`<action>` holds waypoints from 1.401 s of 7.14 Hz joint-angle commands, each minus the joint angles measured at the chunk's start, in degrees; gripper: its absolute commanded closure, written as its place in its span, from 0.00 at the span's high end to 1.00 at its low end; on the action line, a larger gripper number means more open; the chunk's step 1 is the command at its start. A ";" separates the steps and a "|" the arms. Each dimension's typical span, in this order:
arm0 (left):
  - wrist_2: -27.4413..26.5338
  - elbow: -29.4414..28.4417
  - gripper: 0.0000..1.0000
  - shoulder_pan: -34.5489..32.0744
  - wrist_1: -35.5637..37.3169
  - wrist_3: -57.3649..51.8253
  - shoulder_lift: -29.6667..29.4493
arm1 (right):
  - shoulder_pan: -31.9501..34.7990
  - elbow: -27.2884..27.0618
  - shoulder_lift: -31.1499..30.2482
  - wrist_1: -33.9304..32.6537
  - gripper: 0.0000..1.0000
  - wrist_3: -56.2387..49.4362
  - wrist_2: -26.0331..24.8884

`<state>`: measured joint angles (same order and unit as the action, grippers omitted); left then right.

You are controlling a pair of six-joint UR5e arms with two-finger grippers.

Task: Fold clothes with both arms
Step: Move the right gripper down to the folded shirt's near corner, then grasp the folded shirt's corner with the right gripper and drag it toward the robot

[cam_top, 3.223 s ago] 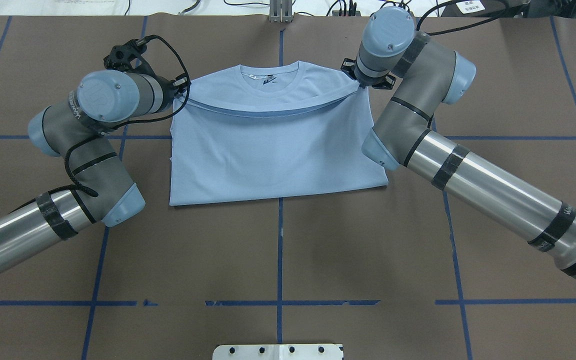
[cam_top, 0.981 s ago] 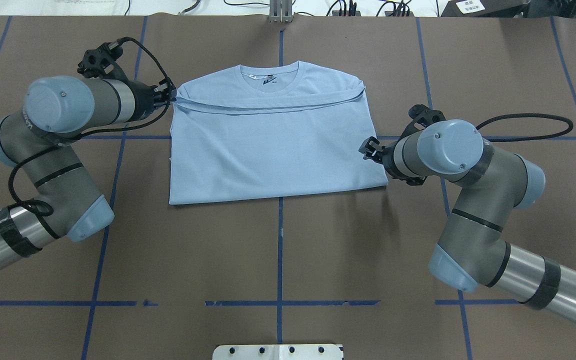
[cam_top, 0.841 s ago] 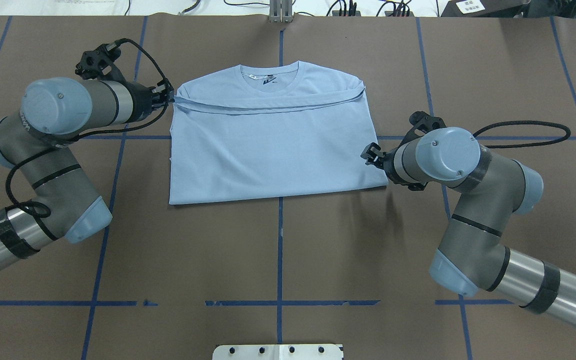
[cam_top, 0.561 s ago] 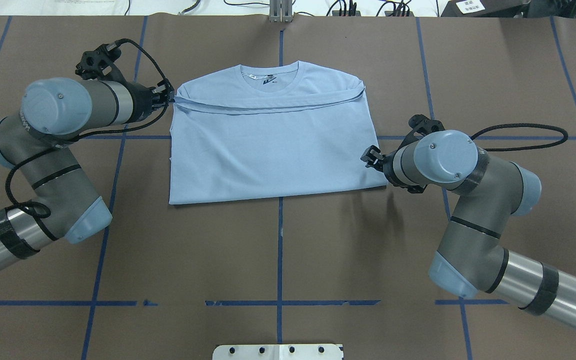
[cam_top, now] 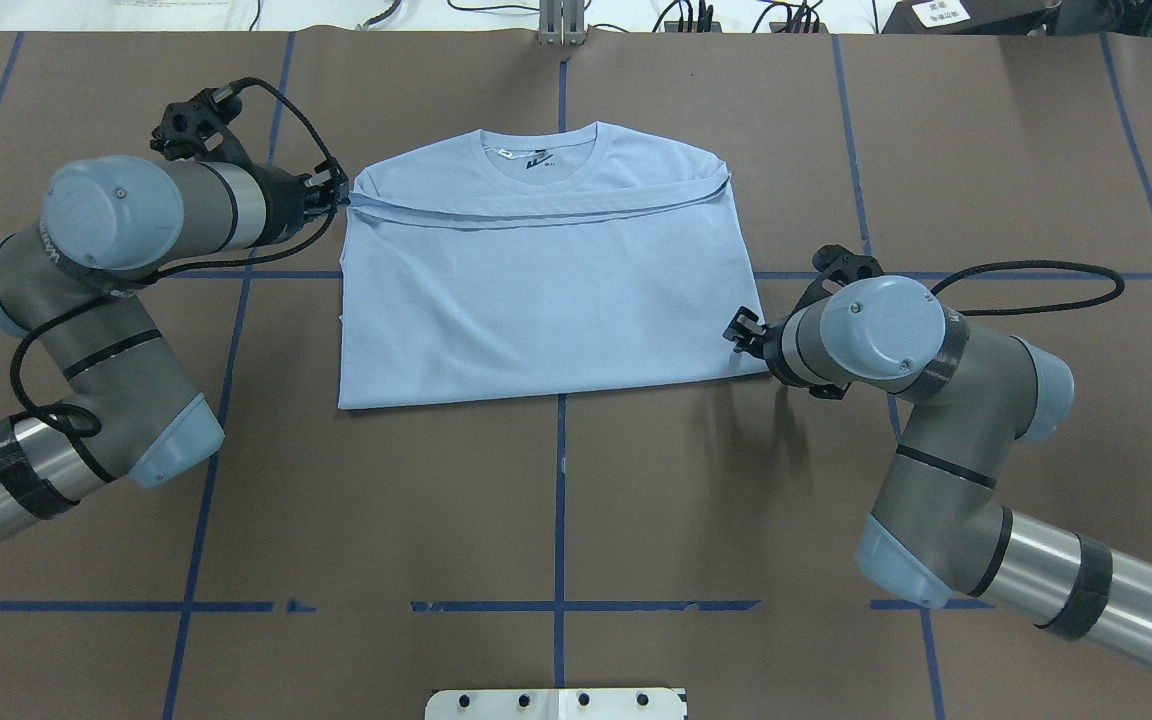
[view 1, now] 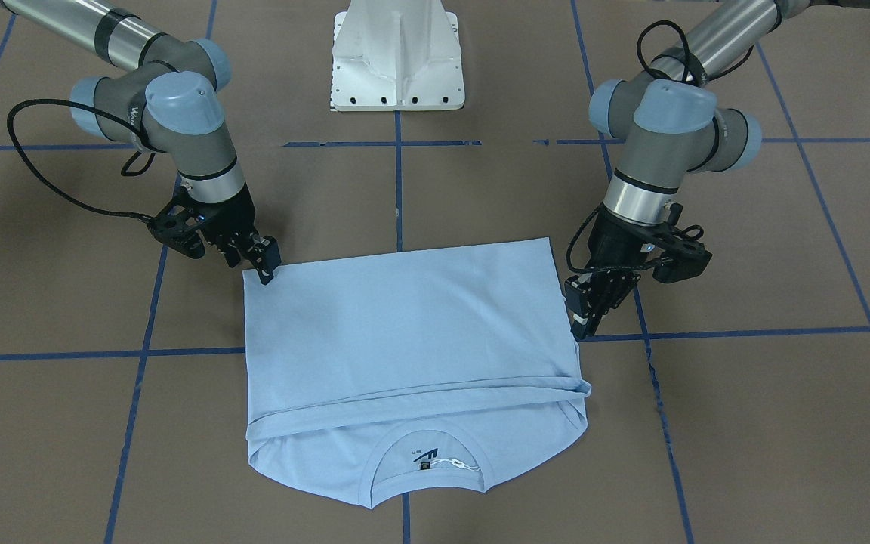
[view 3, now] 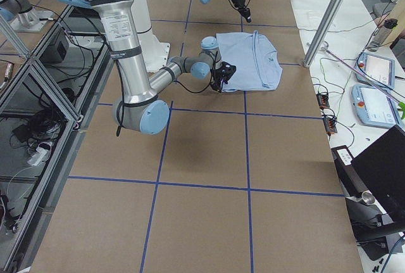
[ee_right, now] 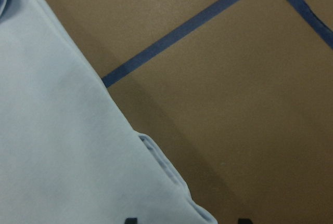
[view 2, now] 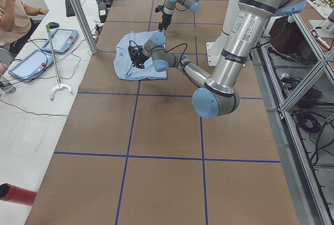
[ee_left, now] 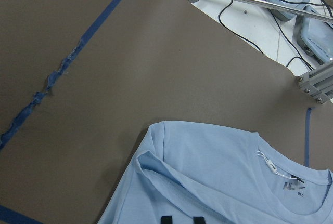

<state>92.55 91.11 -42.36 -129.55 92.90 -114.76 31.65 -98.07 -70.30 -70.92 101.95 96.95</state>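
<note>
The folded T-shirt [cam_top: 546, 300] lies flat toward the table's [cam_top: 556, 500] 12 o'clock. At its 10 o'clock corner hangs the left gripper [cam_top: 341, 197], narrowly parted, empty; at 4 o'clock the right gripper [cam_top: 736, 333], spread wide, empty.

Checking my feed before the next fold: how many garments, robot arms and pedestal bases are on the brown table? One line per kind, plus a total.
Garments: 1, the light blue T-shirt
Robot arms: 2, the left arm and the right arm
Pedestal bases: 1, the white pedestal base
Total: 4
</note>
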 commanded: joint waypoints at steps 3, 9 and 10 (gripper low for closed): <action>0.00 -0.41 0.27 0.09 0.00 0.00 0.06 | 0.08 -0.37 -0.01 -0.18 0.00 -0.17 0.08; 1.49 0.12 0.29 1.14 -0.35 0.18 0.06 | -17.61 -29.07 -21.25 -0.36 0.00 5.14 2.01; 2.02 0.20 0.31 1.23 -0.61 0.09 0.06 | -23.76 -30.33 -21.89 -0.36 0.00 8.32 1.93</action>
<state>93.84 91.20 -41.37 -129.88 93.04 -114.70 15.55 -124.87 -89.66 -71.31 106.32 98.70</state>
